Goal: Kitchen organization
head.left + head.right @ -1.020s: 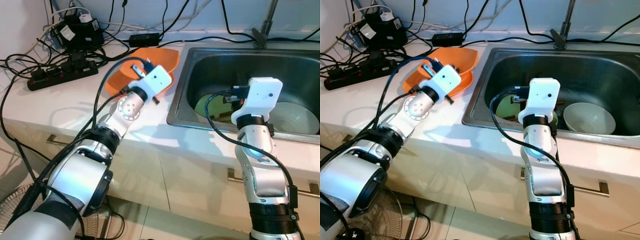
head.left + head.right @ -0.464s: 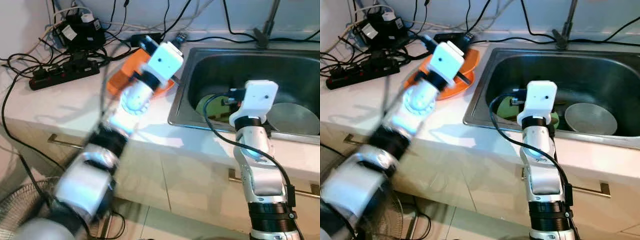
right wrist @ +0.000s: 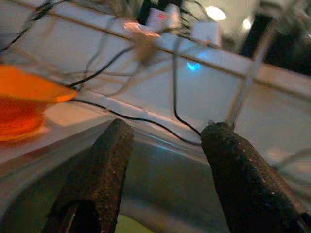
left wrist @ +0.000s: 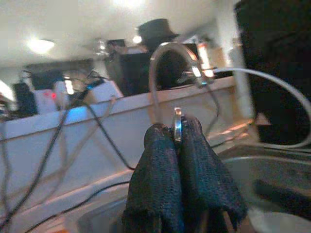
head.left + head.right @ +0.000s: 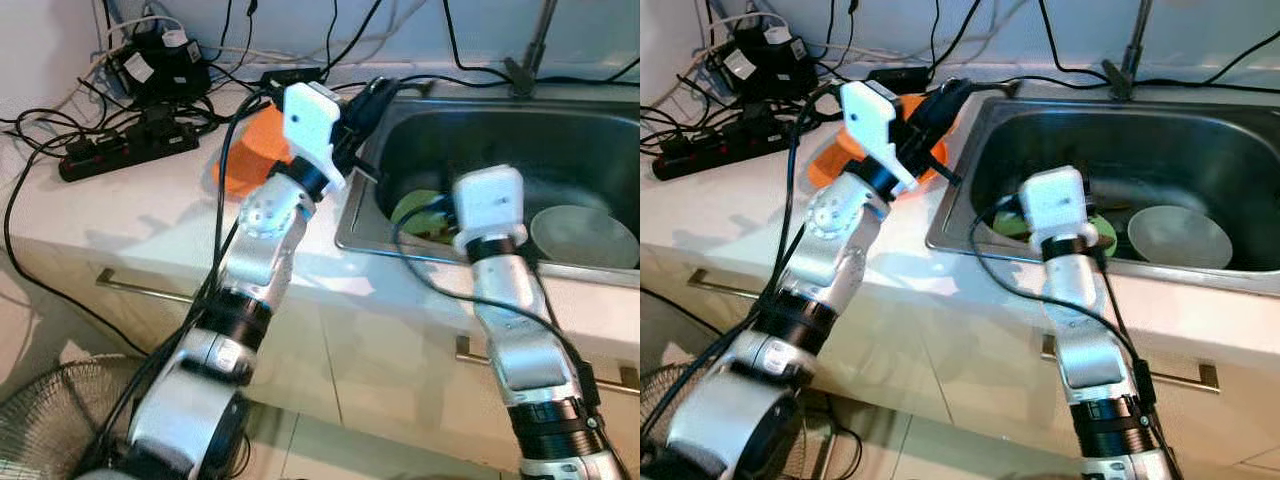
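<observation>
While a thin metal piece [image 4: 178, 127], probably cutlery, is pinched between the pressed-together fingers of the left gripper [image 5: 372, 95] above the sink [image 5: 560, 125] rim beside the orange bowl [image 5: 252, 152], the right gripper [image 3: 167, 182] is held spread over the basin near a green plate [image 5: 415, 207] and a pale bowl [image 5: 585, 232]. The piece is judged stiff, light and slippery, best gripped mid-handle. Its shape is hidden by the fingers, and the left wrist view is blurred.

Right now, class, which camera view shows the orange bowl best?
The left eye view: the orange bowl sits on the counter beside the sink, though the left arm covers its right part. The right eye view shows less of it, behind the same arm. The right wrist view catches only a blurred orange edge past the fingers.
</observation>
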Robot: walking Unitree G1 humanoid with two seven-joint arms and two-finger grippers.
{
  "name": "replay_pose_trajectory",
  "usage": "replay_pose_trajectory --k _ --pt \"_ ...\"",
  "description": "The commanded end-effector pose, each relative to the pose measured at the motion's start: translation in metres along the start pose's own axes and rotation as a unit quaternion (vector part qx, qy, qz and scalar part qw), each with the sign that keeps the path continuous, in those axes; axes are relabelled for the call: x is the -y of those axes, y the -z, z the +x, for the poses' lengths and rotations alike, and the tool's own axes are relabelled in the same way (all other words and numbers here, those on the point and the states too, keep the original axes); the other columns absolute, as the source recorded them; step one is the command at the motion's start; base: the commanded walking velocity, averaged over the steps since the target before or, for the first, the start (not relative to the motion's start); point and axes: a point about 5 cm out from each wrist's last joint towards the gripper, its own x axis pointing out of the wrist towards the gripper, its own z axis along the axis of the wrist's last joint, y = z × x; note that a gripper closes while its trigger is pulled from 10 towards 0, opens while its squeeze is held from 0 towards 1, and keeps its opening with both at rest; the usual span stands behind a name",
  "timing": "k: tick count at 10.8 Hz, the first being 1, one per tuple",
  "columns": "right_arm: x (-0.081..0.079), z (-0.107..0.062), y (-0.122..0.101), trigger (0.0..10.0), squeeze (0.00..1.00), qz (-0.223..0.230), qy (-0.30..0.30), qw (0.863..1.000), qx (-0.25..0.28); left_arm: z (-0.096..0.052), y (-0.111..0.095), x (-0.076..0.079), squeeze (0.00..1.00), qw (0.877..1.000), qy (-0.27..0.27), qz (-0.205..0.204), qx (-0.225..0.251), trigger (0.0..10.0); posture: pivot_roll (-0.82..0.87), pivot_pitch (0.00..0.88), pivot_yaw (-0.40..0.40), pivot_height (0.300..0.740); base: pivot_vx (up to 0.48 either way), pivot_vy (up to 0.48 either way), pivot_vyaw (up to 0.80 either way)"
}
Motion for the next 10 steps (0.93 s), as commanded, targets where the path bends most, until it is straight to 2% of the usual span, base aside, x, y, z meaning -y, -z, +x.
replay_pose_trajectory --k 1,4,5,6,10 --pt "-0.01 0.001 -0.006 10.0 1.0 -0.021 -0.019 0.999 0.025 -0.003 -0.003 0.001 0.0 1.0 0.025 -0.014 -0.006 10.0 -0.02 0.031 0.148 0.74 0.0 0.0 0.0" --pt "-0.015 0.001 -0.008 10.0 1.0 -0.024 -0.018 0.999 0.033 -0.005 0.005 0.016 0.0 0.994 0.081 -0.056 -0.052 10.0 -0.02 0.021 0.159 0.74 0.0 0.0 0.0" --pt "-0.015 0.001 -0.009 10.0 0.53 -0.028 -0.015 0.999 0.036 -0.007 0.007 0.019 0.0 0.992 0.092 -0.065 -0.064 10.0 -0.02 0.017 0.162 0.74 0.0 0.0 0.0" --pt "-0.014 0.001 -0.009 10.0 0.0 -0.03 -0.009 0.999 0.038 -0.01 0.009 0.021 0.0 0.99 0.099 -0.066 -0.075 10.0 -0.02 0.017 0.164 0.74 0.0 0.0 0.0" --pt "-0.015 0.002 -0.01 10.0 0.0 -0.025 -0.005 0.999 0.038 -0.017 0.012 0.027 0.0 0.985 0.124 -0.055 -0.11 10.0 -0.01 0.022 0.165 0.74 0.0 0.0 0.0"
